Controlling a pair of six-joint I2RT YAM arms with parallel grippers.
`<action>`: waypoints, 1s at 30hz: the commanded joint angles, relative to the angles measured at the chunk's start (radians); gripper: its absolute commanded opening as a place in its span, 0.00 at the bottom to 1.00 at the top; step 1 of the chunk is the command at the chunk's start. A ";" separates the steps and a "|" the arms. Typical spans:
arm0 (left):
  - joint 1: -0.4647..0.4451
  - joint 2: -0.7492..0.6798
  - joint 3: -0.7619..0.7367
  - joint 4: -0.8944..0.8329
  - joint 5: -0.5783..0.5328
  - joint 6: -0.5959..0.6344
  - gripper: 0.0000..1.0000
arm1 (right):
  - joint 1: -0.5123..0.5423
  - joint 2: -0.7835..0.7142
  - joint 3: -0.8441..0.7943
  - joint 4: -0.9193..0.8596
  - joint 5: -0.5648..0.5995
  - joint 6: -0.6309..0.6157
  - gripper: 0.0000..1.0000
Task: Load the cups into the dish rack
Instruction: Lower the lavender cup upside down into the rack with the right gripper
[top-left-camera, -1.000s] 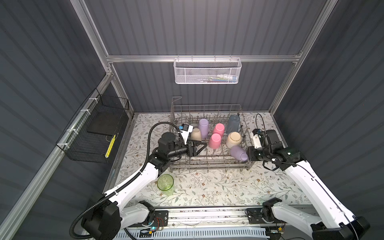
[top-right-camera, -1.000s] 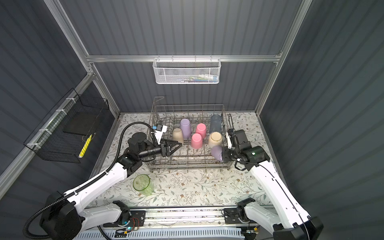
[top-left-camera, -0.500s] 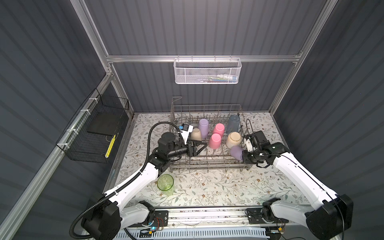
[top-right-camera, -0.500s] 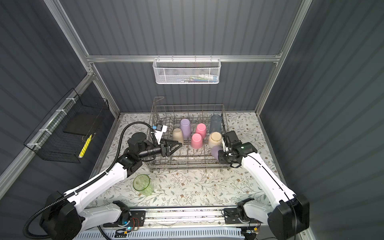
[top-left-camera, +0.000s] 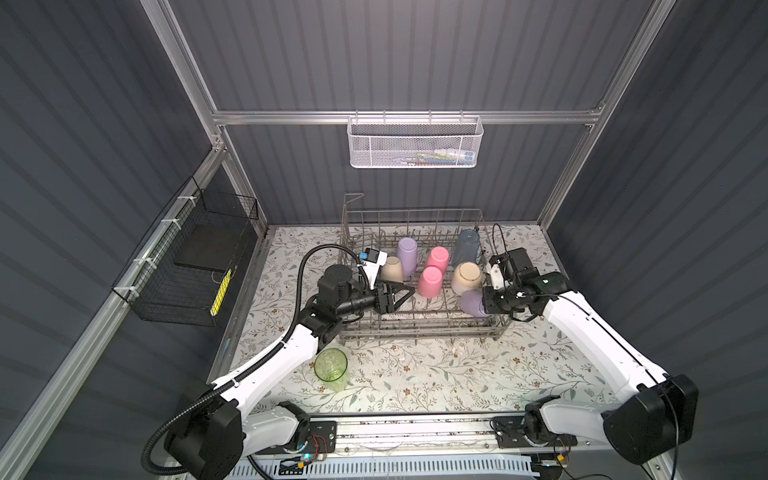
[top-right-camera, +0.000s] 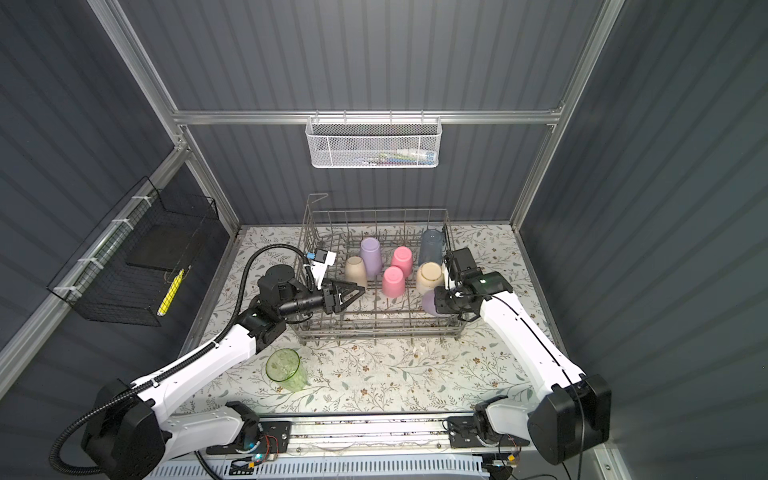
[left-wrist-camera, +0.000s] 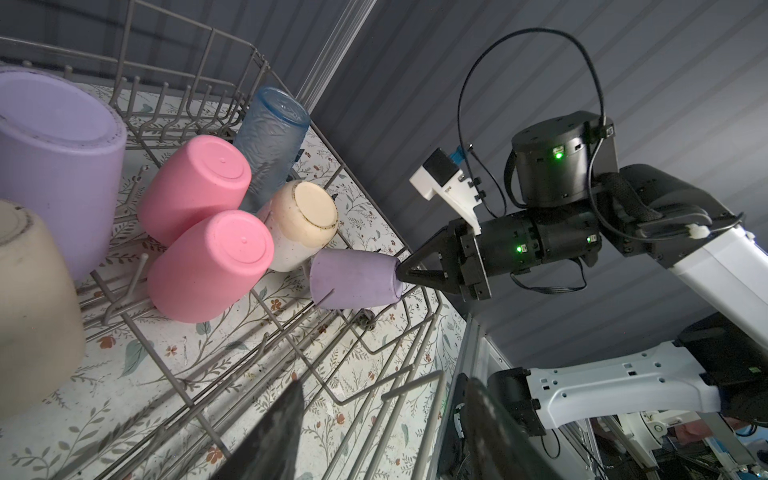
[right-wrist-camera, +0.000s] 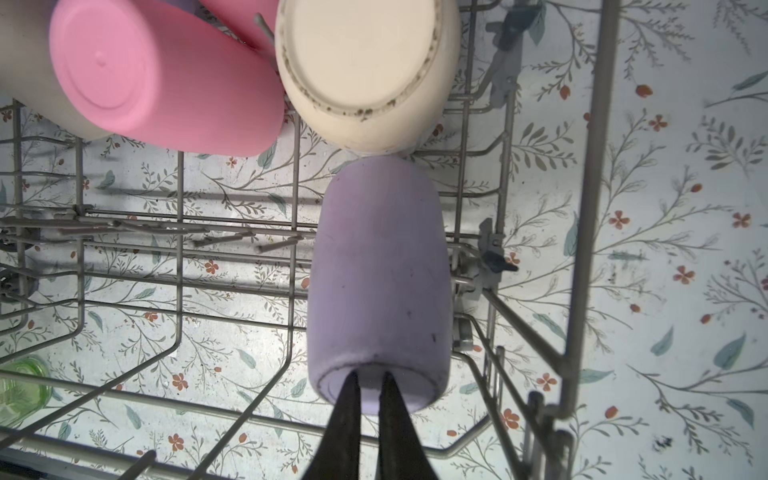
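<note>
Dish rack: centre of both top views, on the floral table.

Base-up on the tines:
- beige cup, left part of the rack
- upright lilac cup, just above and right of the beige one
- upper pink cup and lower pink cup, in the middle
- clear blue cup, upper right corner
- wide cream cup, below the blue one, with dark specks around its base rim in the right wrist view

Lying lilac cup: on its side at the rack's lower right, just below the cream cup.

Green cup: outside the rack, mouth up on the table at lower left, beside the left arm.

Right gripper: jaws nearly together with only a thin slit between them. The tips touch the end of the lying lilac cup and do not wrap its body.

Left gripper: jaws apart with nothing between them, over the rack's left part, just below and right of the beige cup.

Writing:
- White mesh basket, back wall: print on its contents is too small to read.
- Black wire basket, left wall: holds a yellow strip with dark marks I cannot read.
</note>
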 joint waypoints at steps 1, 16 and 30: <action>0.006 0.002 -0.007 0.012 0.015 0.009 0.62 | -0.006 0.042 0.020 0.041 -0.003 -0.020 0.15; 0.007 -0.004 -0.017 0.014 0.011 0.008 0.62 | -0.007 0.045 0.054 0.053 -0.007 -0.018 0.17; 0.007 -0.001 -0.025 0.025 0.014 0.002 0.61 | -0.020 -0.038 0.003 0.026 -0.005 -0.011 0.80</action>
